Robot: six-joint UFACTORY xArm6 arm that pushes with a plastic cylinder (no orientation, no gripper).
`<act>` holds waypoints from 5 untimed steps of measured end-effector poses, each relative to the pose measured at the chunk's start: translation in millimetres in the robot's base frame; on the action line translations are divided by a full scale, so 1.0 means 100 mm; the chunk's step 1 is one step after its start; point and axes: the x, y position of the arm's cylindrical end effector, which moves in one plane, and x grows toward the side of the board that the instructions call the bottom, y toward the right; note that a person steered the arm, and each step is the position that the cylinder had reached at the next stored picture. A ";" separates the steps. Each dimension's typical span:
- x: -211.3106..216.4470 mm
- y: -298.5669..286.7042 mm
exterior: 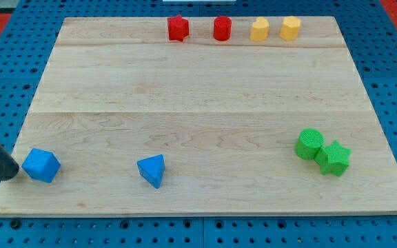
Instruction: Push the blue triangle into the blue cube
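My tip [12, 173], a bare rod without fingers, sits at the table's bottom-left corner just beside the blue cube [42, 164]; blue triangle [151, 170] well apart along the bottom edge

No readable text, labels, numbers or signs appear on anything.

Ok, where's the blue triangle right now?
The blue triangle sits near the board's bottom edge, left of centre, apart from the blue cube further to the view's left.
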 end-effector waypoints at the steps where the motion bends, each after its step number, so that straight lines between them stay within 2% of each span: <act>1: 0.07 0.03; 2: -0.01 -0.15; 3: -0.27 -0.25; 4: -0.25 -0.13; 5: -0.02 -0.10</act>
